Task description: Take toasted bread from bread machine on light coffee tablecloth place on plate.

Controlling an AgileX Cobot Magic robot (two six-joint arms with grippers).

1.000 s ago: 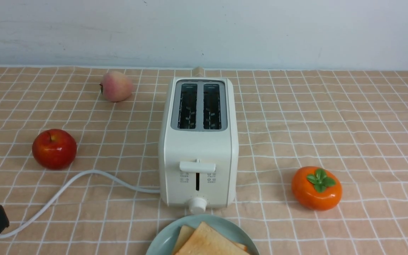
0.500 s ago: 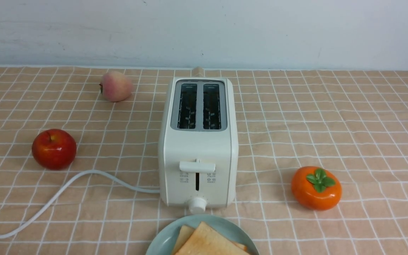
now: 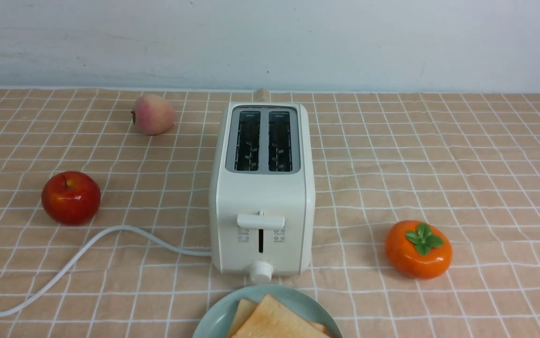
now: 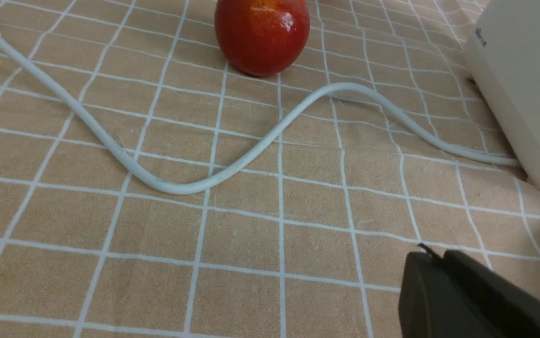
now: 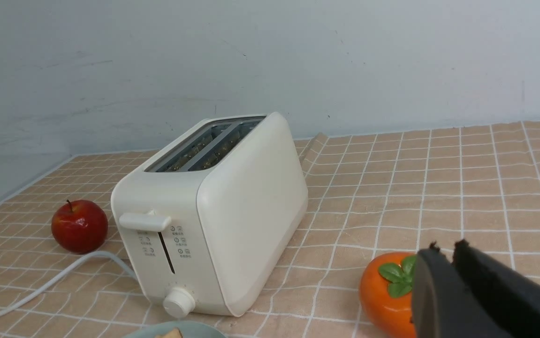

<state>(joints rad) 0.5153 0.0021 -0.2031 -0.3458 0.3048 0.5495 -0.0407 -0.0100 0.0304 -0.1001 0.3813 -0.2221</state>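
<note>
The cream-white bread machine (image 3: 262, 188) stands mid-table on the light coffee tablecloth (image 3: 438, 164); both slots look empty. It also shows in the right wrist view (image 5: 213, 211) and at the edge of the left wrist view (image 4: 523, 84). Two slices of toasted bread (image 3: 274, 321) lie on the pale mint-blue plate (image 3: 213, 319) at the front edge, in front of the toaster. Neither gripper shows in the front view. My left gripper (image 4: 431, 256) is shut and empty, low over the cloth near the cord. My right gripper (image 5: 445, 249) is shut and empty, held high, short of the persimmon.
A red apple (image 3: 71, 197) sits left of the toaster, a peach (image 3: 153, 114) at the back left, and an orange persimmon (image 3: 418, 249) at the right. The white power cord (image 3: 87, 253) snakes from the toaster to the front left. A pale wall closes the back.
The left gripper, seen at the front view's lower left corner a second ago, has drawn back out of that view. Toaster, plate, toast and fruit have not moved.
</note>
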